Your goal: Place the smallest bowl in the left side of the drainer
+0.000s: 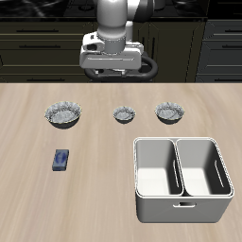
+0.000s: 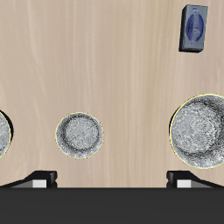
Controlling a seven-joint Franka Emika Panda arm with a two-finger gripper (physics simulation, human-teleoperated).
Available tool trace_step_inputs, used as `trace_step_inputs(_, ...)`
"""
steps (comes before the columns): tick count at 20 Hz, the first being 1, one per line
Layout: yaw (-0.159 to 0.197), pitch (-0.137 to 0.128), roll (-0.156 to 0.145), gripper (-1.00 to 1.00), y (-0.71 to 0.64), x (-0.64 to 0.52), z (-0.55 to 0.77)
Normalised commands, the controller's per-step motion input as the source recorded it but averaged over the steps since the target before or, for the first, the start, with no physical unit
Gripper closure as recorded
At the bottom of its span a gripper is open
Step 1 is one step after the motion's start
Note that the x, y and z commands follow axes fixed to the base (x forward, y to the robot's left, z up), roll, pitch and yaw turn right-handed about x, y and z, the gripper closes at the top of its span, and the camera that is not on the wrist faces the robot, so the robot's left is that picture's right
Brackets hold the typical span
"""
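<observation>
The exterior camera looks down from the front and above, taking in the whole counter (image 1: 104, 132) with the arm at its far side. The wrist camera faces straight down, closer in. Both views share the smallest bowl (image 1: 125, 114) (image 2: 80, 136) and the widest bowl (image 1: 63, 115) (image 2: 204, 130).

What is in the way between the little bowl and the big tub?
Nothing visible. The smallest bowl sits on bare table, and the drainer is nearer the front edge. The gripper hangs above, nothing beneath it.
</observation>
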Motion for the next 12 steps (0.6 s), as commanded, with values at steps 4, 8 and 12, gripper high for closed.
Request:
trace_step_inputs(4,0.036,0.032,0.002,-1.00,-0.06,0.04,-0.30)
trace_step_inputs(8,0.010,0.033,0.011,-1.00,0.00,0.01,-0.32)
trace_step_inputs(12,0.022,0.056,0.026,-1.00,0.10,0.02,-0.39)
